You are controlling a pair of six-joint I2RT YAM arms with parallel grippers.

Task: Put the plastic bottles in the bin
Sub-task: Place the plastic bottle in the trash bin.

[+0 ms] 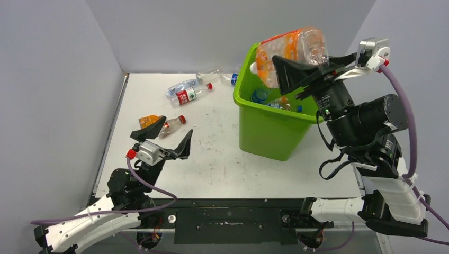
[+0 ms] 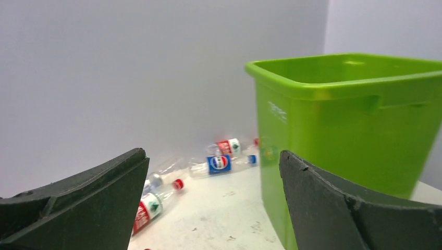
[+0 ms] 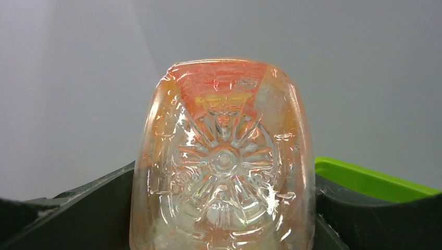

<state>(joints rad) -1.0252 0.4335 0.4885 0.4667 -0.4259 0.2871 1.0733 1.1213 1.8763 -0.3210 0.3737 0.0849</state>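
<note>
Above the bin [image 1: 265,132] at two o'clock, your right gripper [image 1: 296,63] clamps an orange bottle [image 1: 291,45], neck tipped inward for a clean drop, while your left gripper [image 1: 174,128] hangs wide open at eight o'clock

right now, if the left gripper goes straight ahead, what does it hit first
Likely the bin: its near corner lies in the right finger's path. The left gripper centre aims past it at the Pepsi bottle; depth is unclear.

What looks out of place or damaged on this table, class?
The small clear plastic bottle with an orange label and red cap, lying by the open left gripper, looks crumpled. Other clear plastic bottles lie toppled near the far wall. No spill is visible.
</note>
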